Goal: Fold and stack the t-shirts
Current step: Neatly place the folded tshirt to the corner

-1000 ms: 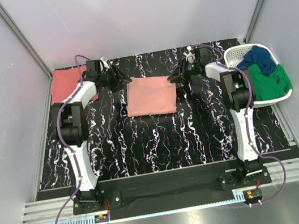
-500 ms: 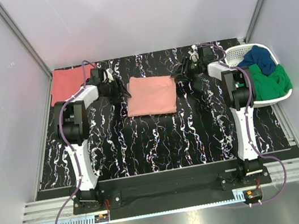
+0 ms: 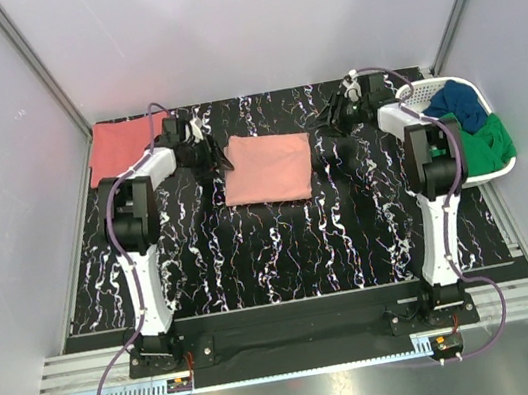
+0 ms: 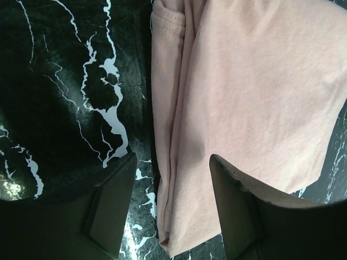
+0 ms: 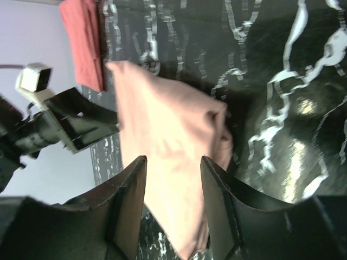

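A folded t-shirt [image 3: 265, 168] lies mid-way on the surface [image 3: 282, 245], the other t-shirt [image 3: 119, 149] behind it leftward, a basket [image 3: 416, 91] rightward

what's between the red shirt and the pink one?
Only the left gripper, above the bare table. The top view shows it: red shirt on one side of it, pink shirt on the other.

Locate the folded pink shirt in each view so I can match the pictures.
Top external: the pink shirt lies mid-table, toward the far side.
Left wrist: it fills the right half of the picture, its folded edge running down the middle.
Right wrist: it lies at centre, slanting from upper left to lower right.
Shared landmark: the black marbled table, seen under the shirt in all three views.
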Controlling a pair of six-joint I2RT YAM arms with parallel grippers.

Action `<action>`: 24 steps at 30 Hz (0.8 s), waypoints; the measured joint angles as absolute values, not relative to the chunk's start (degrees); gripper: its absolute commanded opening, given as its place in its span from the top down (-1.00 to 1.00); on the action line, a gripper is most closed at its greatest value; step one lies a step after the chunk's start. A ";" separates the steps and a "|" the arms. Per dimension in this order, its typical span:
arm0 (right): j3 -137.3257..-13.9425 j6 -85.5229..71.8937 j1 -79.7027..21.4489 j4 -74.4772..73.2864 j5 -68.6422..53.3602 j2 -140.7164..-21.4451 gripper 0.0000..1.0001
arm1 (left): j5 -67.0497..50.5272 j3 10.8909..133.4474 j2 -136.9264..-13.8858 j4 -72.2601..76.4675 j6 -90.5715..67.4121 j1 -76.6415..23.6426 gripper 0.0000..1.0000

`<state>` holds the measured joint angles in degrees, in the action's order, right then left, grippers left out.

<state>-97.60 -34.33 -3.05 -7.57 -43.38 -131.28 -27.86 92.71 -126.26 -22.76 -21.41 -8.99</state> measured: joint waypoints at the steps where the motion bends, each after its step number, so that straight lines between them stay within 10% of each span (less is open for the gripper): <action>1: -96.57 -34.33 -3.03 -7.46 -43.33 -129.69 -0.04 | -27.92 92.99 -126.45 -22.90 -21.54 -9.02 -0.29; 17: -82.83 -34.96 -3.05 -2.46 -43.16 -114.87 -0.04 | -14.85 97.19 -127.55 -26.63 -26.65 -13.91 -0.15; 24: -79.09 -35.86 -3.05 -1.15 -43.16 -114.28 -0.04 | -11.62 100.16 -129.54 -29.87 -29.10 -15.88 1.00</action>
